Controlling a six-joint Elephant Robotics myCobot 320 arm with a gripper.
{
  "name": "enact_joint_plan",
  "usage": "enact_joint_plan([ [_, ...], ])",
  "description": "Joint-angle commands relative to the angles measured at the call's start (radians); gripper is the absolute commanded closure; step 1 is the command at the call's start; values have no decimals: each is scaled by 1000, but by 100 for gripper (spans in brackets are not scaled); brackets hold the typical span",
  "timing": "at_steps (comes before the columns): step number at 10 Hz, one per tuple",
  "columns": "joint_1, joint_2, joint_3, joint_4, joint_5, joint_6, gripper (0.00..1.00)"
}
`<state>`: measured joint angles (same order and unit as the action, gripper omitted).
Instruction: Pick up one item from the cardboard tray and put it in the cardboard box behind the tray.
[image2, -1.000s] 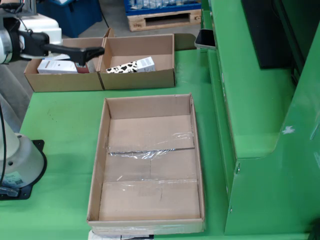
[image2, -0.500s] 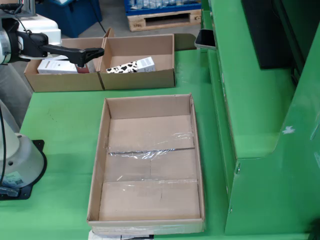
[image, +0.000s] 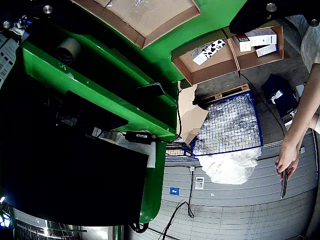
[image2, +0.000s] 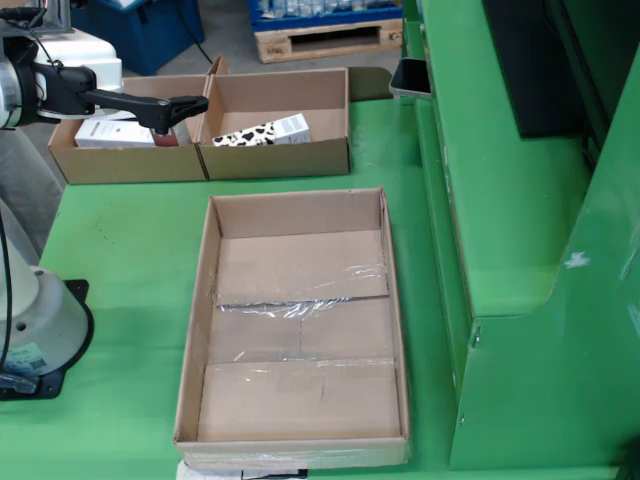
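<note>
The tray (image2: 300, 330) on the worktop (image2: 120, 250) held no items. Behind the tray stood two boxes (image2: 278, 125): one held a spotted carton (image2: 262, 131), the other at least two. Cartons looked light, stiff, best pinched across flat sides. The hand (image2: 165, 110) hovered over the boxes; its spread could not be told.

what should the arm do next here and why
Probably lift clear and swing back toward the tray. The gripper hangs over the left box in the fixed view, where a white carton lies; nothing shows in its jaws, and the tray looks empty.
</note>
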<state>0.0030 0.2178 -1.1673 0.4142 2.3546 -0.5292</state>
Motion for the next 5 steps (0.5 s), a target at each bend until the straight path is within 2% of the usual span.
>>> enact_joint_plan([
  [1,-8,14,22,10,11,4,0],
  [4,-8,14,22,10,11,4,0],
  [5,21,13,16,43,-55,43,0],
])
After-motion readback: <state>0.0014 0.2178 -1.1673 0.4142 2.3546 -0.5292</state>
